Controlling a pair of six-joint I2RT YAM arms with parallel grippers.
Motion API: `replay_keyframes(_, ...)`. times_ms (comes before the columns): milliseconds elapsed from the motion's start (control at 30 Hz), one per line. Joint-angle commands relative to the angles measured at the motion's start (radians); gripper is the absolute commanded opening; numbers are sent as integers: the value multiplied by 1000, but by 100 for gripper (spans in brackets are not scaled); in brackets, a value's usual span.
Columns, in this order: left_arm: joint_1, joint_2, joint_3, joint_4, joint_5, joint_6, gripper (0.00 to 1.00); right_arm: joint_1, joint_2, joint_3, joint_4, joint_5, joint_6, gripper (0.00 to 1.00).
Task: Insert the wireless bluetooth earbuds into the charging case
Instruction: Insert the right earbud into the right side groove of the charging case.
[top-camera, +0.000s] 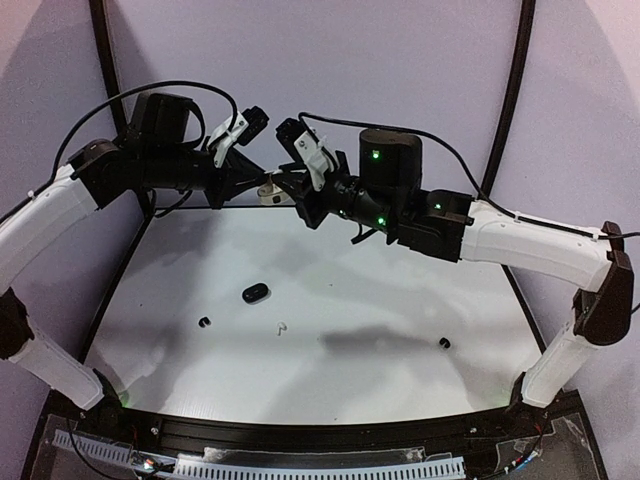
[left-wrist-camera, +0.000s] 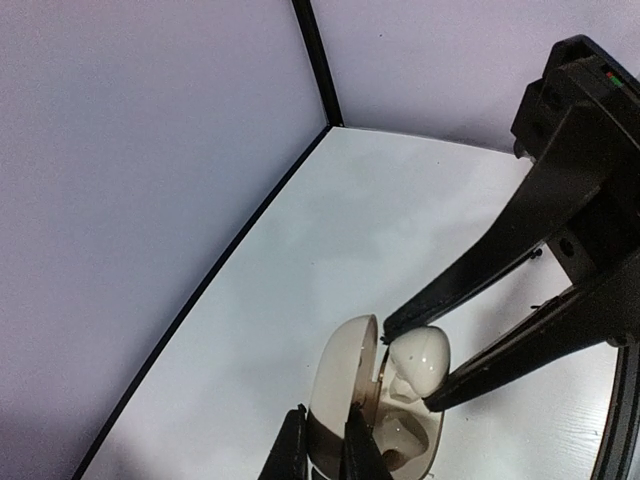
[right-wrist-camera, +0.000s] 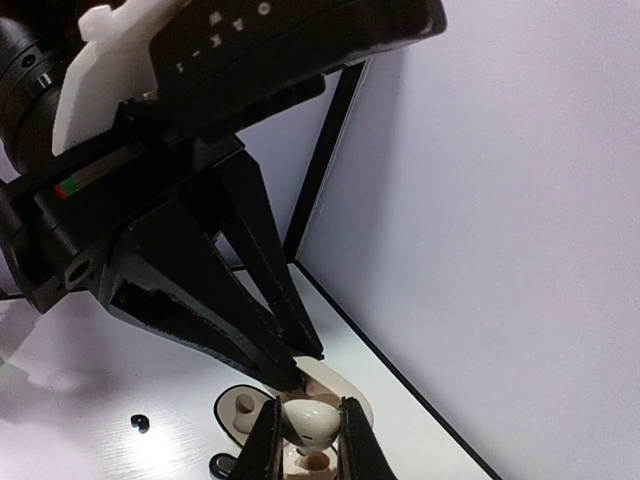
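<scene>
High over the back of the table, my left gripper (top-camera: 258, 182) (left-wrist-camera: 322, 412) is shut on the shell of an open white charging case (top-camera: 268, 193) (left-wrist-camera: 345, 385), holding it in the air. My right gripper (top-camera: 288, 190) (right-wrist-camera: 310, 404) is shut on a white earbud (left-wrist-camera: 420, 358) (right-wrist-camera: 308, 424), which sits right at the case's open wells (left-wrist-camera: 408, 440). The right fingers (left-wrist-camera: 480, 275) reach in from the right in the left wrist view. On the table lie another white earbud (top-camera: 282, 327) and two black earbuds (top-camera: 204, 322) (top-camera: 444, 343).
A small black case (top-camera: 255, 293) lies on the white table (top-camera: 380, 290) left of centre. The black frame rails (top-camera: 110, 60) and lilac walls stand close behind the two grippers. Both forearms span the back half of the table.
</scene>
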Motion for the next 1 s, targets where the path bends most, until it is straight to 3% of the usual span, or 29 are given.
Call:
replay_keyframes(0,-7,-5,25,-20,8,-16,1,11,1,25,-8,34,-29,0)
replay_keyframes(967,-9,-9,77,-21,57,-97,1,12,-10,-12,-101,94,-120,0)
